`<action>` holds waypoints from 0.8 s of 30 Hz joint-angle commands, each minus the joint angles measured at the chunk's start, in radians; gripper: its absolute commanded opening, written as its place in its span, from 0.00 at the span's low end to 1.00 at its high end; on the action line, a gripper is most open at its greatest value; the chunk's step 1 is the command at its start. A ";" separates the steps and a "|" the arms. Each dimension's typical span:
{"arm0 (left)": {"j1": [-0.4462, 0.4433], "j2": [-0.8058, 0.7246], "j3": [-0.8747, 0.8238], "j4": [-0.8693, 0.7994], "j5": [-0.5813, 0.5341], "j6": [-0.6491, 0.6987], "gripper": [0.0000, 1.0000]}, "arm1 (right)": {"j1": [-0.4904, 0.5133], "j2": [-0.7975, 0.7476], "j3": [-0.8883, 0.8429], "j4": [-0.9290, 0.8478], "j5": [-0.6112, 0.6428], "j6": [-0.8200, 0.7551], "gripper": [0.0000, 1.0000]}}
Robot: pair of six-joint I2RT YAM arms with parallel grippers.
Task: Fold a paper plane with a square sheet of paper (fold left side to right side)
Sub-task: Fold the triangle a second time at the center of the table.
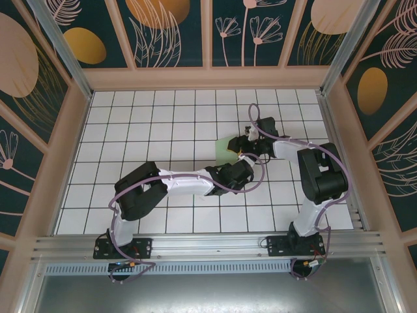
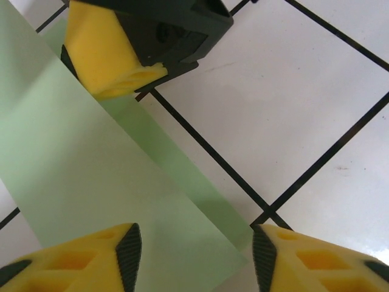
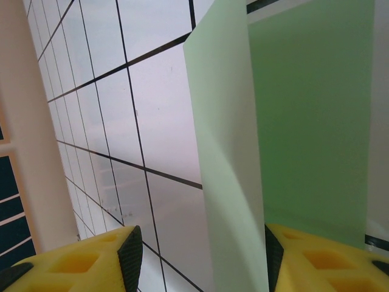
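The square sheet of paper [image 1: 227, 149], light green, lies partly folded on the white tiled table right of centre. The paper plane is out of view. In the left wrist view a pale flap of the sheet [image 2: 91, 170] lies over a darker green strip. My left gripper [image 2: 196, 261] hovers open over its corner, touching nothing. One yellow finger [image 2: 109, 55] of the right gripper rests at the sheet's far end. In the right wrist view a flap of the sheet [image 3: 225, 140] stands up between the open jaws of my right gripper [image 3: 200, 261], close against the right finger.
Both arms meet over the sheet, the left gripper [image 1: 246, 168] just in front of it and the right gripper [image 1: 246, 138] at its right edge. Wooden walls [image 1: 208, 78] ring the table. White tiles [image 1: 150, 130] spread to the left.
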 commanded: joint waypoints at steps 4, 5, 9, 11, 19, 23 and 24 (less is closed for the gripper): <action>-0.005 -0.029 0.002 0.002 0.007 0.004 0.32 | -0.006 0.011 0.037 -0.051 0.026 -0.035 0.55; -0.005 -0.030 0.000 0.005 0.011 0.003 0.29 | -0.006 0.012 0.040 -0.055 0.029 -0.038 0.55; -0.004 -0.034 -0.001 0.008 0.019 -0.001 0.17 | -0.006 0.012 0.046 -0.071 0.041 -0.048 0.55; -0.006 -0.037 -0.001 0.010 0.021 -0.005 0.10 | -0.006 0.010 0.049 -0.075 0.043 -0.051 0.55; 0.005 -0.063 -0.010 0.018 0.053 -0.050 0.00 | -0.023 -0.066 0.048 -0.029 0.071 -0.062 0.57; 0.045 -0.101 -0.041 0.051 0.144 -0.101 0.00 | -0.050 -0.179 0.012 0.001 0.139 -0.067 0.65; 0.057 -0.113 -0.055 0.063 0.171 -0.112 0.00 | -0.060 -0.210 -0.002 0.002 0.155 -0.070 0.66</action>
